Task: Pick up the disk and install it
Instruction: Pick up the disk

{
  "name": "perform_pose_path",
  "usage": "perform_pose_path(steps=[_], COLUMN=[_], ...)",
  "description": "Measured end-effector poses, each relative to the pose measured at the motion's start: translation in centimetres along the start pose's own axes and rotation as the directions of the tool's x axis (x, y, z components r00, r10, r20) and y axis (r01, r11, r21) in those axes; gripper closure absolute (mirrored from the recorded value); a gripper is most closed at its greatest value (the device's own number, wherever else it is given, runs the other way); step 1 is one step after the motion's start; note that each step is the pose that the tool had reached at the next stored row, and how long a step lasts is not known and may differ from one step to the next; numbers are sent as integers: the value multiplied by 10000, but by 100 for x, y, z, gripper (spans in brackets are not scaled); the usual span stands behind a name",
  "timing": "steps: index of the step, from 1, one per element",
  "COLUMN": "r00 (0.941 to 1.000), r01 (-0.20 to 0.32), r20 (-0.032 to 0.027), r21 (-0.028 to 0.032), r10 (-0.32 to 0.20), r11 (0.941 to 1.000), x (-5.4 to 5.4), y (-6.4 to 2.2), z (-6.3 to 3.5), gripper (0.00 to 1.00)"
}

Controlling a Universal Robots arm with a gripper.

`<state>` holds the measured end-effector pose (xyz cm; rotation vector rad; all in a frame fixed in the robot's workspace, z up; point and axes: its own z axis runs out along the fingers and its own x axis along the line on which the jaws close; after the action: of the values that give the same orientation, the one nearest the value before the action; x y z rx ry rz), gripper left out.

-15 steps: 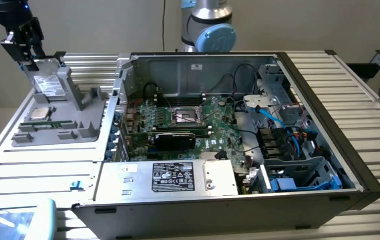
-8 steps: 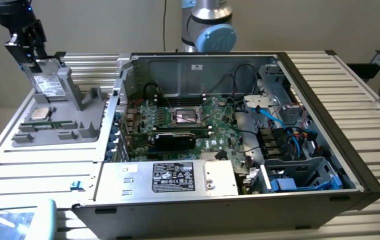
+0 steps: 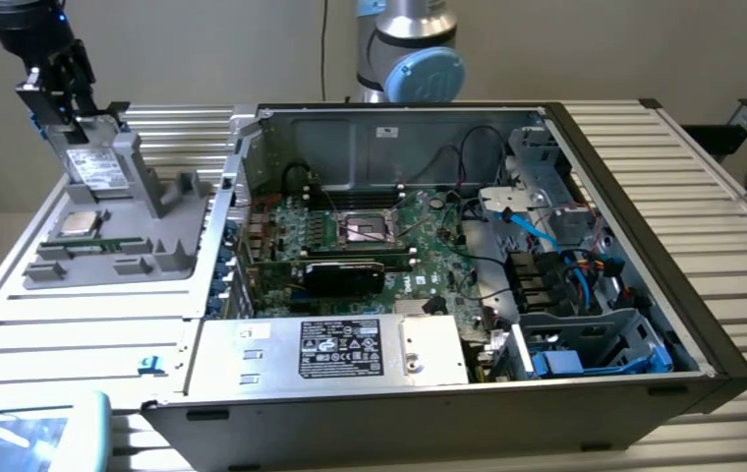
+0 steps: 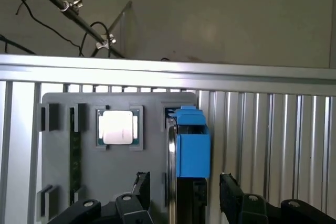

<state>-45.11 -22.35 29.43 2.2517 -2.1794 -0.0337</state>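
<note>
Tool (image 4: 184, 184) wide open, holding nothing; jaws straddle the upright disk (image 4: 193, 150) seated in the grey holder (image 3: 150, 246), gaps both sides.

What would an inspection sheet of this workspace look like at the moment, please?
Surface: ribbed metal table carrying a grey parts tray and an open computer case.
Job's things: disk in its blue carrier, standing on edge in the tray, not yet installed.
Clutter: CPU chip seated in the tray.
Grippers: gripper open, one finger either side of the disk, not touching it.
Cables: blue cables and black wires inside the case.
Surroundings: arm base behind the case; plain wall.
</note>
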Motion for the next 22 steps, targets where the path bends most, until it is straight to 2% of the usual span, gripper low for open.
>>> perform_pose_path(steps=[5, 17, 19, 21, 22], r00=[10000, 10000, 10000, 10000, 10000], r01=[21, 21, 21, 21, 21], r20=[-3, -4, -4, -4, -4], r21=[33, 34, 31, 33, 34], r10=[-21, -21, -21, -21, -21], r11=[10000, 10000, 10000, 10000, 10000], x=[-10, -12, -12, -12, -11], y=[-1, 10, 11, 11, 11], z=[61, 138, 140, 142, 142], gripper=[36, 36, 38, 51, 51])
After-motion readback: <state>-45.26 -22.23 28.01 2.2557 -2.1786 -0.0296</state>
